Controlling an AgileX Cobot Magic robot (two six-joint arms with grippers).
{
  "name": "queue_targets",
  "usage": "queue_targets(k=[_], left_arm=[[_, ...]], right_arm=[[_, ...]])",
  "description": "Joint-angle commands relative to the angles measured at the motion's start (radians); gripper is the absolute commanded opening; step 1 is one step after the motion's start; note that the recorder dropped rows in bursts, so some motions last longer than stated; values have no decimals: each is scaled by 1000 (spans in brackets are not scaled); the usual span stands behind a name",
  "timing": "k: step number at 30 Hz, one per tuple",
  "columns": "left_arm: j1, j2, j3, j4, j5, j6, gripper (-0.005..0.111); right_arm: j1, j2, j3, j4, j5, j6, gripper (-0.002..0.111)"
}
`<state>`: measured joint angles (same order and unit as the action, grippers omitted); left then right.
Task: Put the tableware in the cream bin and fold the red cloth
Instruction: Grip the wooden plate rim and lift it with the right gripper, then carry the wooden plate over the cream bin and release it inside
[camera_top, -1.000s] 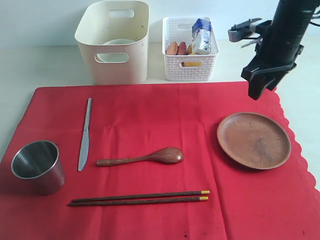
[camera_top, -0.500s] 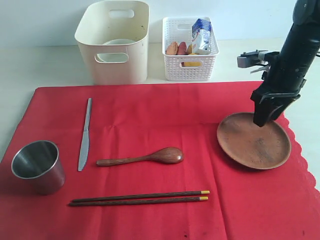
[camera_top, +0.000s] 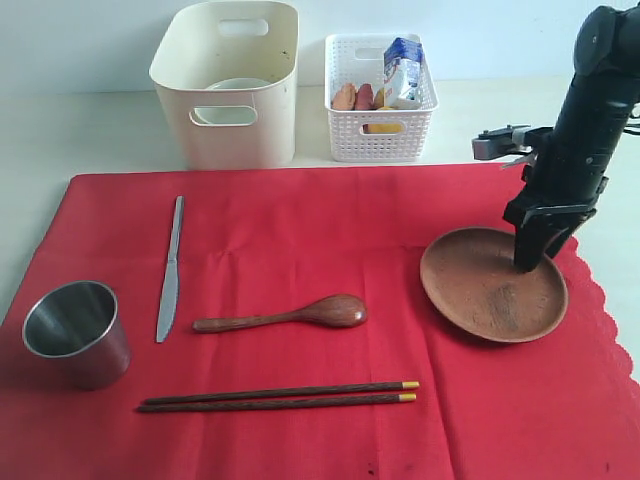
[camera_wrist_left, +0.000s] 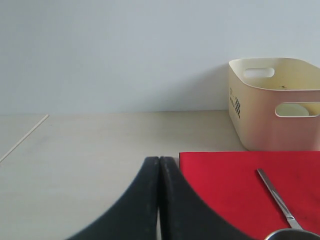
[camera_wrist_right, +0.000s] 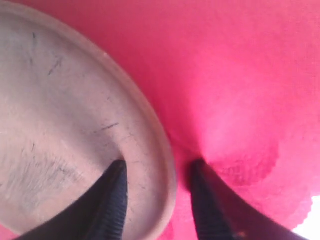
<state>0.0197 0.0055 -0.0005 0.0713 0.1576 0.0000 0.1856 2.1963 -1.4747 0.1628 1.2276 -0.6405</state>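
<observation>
Two jaws of the right gripper (camera_top: 528, 264) drop astride the round brown plate (camera_top: 480, 292), not yet clamped, nudging it left.

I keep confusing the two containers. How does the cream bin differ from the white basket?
The cream bin is taller with smooth walls and oval handle cut-outs; the white basket is lower with lattice sides. The bin holds a pale bowl; the basket holds food items. Both stand beyond the red cloth.
</observation>
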Motion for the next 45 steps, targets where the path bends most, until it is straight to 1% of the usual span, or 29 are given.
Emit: queue_targets(k=[1, 2, 10, 21, 29, 33, 35, 39, 43, 45], left_arm=[[2, -6, 1, 2, -3, 0, 0], [2, -6, 1, 2, -3, 0, 0], [2, -6, 1, 2, -3, 0, 0], [2, -6, 1, 2, -3, 0, 0], [2, -6, 1, 2, -3, 0, 0], [2, -6, 1, 2, -3, 0, 0], [2, -6, 1, 2, -3, 0, 0], [2, -6, 1, 2, -3, 0, 0], [2, -6, 1, 2, -3, 0, 0], [2, -6, 1, 2, -3, 0, 0]], right_arm=[[-1, 14, 3, -9, -7, -11, 5], [-1, 14, 3, -14, -7, -2, 0], [-1, -69, 3, 7, -7, -13, 0], [-1, -155, 3, 234, -7, -208, 0], [-1, -166, 3, 269, -7, -231, 0], [-1, -166, -24, 339, -7, -235, 0], [-1, -166, -48, 405, -7, -235, 0], [-1, -166, -119, 632, -7, -286, 0], [1, -166, -138, 930, -7, -321, 0], [1, -166, -138, 1073, -7, -373, 0]])
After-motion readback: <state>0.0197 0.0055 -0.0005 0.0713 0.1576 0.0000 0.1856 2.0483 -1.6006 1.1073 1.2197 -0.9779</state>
